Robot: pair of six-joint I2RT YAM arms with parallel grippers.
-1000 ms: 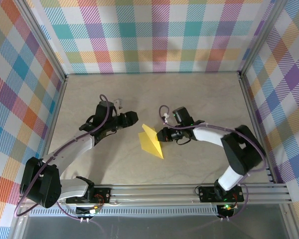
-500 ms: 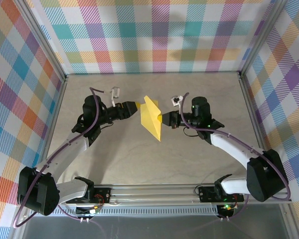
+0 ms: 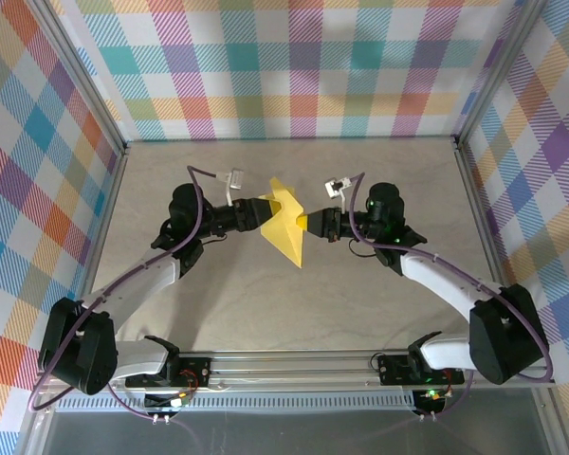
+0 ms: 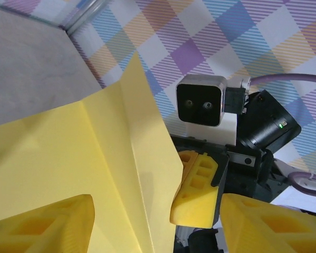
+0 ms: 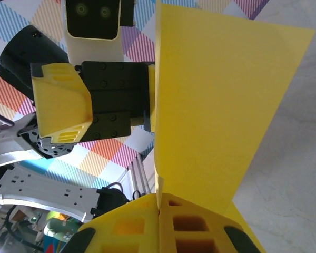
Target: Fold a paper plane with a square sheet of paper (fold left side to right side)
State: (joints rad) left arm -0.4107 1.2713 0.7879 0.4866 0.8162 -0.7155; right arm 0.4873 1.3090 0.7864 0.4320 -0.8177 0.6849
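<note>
Bright even light, soft shadows; wrist cams blurry up close.

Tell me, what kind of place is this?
Probably a robot practice booth in a lab: checked walls box in a table, and a metal rail carries the left arm and right arm, both at a yellow sheet of paper.

Table [image 3: 389, 180]: flat, mottled beige top, evenly lit. Back wall [image 3: 294, 66], left wall [image 3: 28, 161] and right wall [image 3: 550, 142]: pastel plaid panels enclosing the table, joined by grey metal corner posts [image 3: 80, 76]. Slotted aluminium rail [image 3: 294, 365] along the table's near edge.
</note>
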